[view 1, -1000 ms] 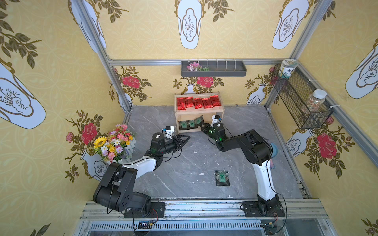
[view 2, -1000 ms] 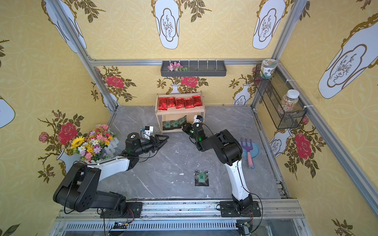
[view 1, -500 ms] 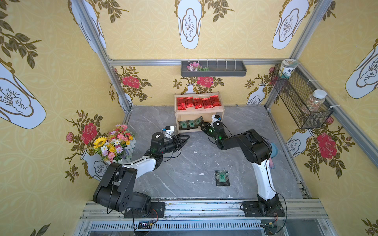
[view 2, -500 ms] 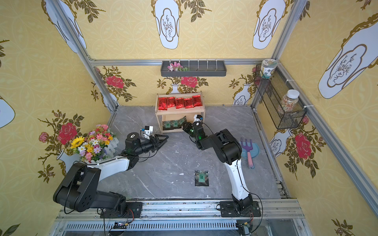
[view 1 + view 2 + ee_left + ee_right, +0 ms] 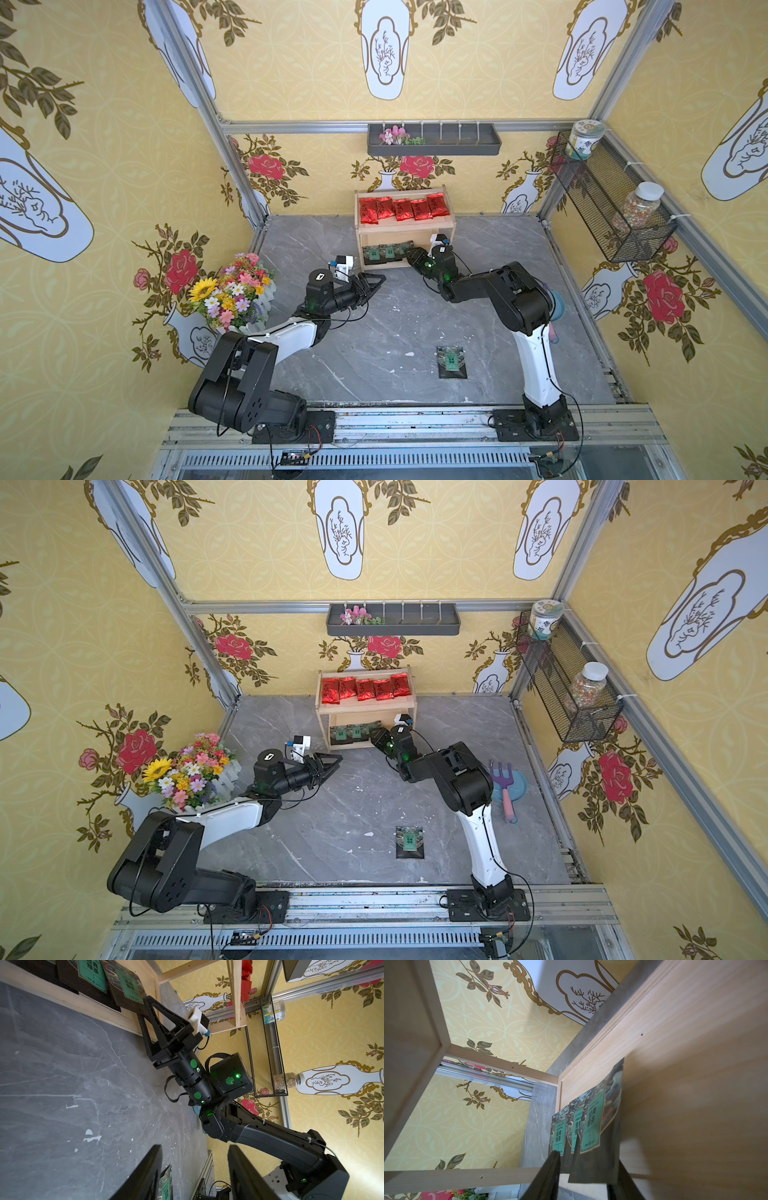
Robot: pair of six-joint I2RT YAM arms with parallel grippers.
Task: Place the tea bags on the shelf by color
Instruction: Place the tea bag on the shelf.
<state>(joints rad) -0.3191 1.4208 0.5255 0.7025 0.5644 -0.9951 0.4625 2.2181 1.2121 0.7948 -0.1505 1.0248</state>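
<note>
Overhead pair — wrist views toward shelf (image 5: 405,229)

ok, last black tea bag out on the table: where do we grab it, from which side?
Take the black tea bag by its far short end, the crinkled one toward the shelf, coming straight down from above. It lies flat on the grey table, so no face offers a side pinch; that end looks slightly lifted, probably the best purchase.

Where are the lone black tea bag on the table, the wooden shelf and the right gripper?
black tea bag (image 5: 451,360): in a top view, on its green label.
wooden shelf (image 5: 407,228): in a top view, on the upper tier's front rim.
right gripper (image 5: 142,1007): left wrist view, midway between its fingertips.
</note>
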